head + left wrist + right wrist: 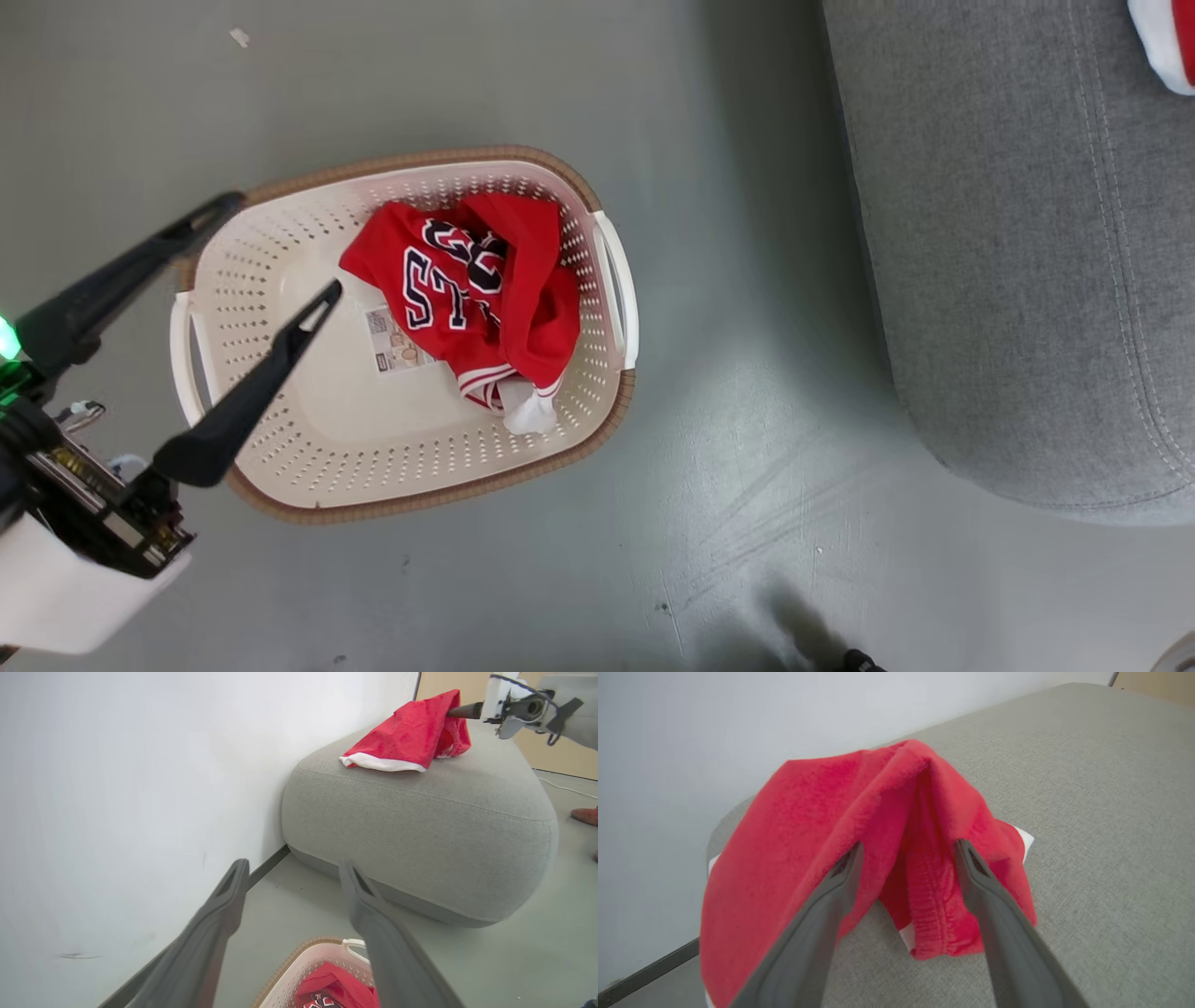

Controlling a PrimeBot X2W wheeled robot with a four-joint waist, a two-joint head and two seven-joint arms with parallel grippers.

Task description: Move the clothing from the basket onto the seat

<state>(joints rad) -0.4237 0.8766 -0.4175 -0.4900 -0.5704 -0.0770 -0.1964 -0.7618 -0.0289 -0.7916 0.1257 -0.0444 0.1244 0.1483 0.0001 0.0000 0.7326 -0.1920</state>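
Note:
The cream basket [280,448] with a brown rim stands on the floor and holds a crumpled red jersey [523,308] with black-and-white letters. My left gripper [280,247] hovers open over the basket's left half, to the left of the jersey and holding nothing. The grey seat [1008,261] lies to the right. A plain red garment [808,826] with white trim rests on the seat [1087,788]. My right gripper [910,848] is open, and a fold of that garment stands between its spread fingers. The left wrist view shows this garment [411,732] on the seat [420,826].
A white wall [117,788] runs behind the seat and basket. Grey floor [747,523] separates basket and seat. A person's shoe [586,814] is on the floor beyond the seat, near a thin cable [560,787]. A small scrap [240,37] lies on the floor.

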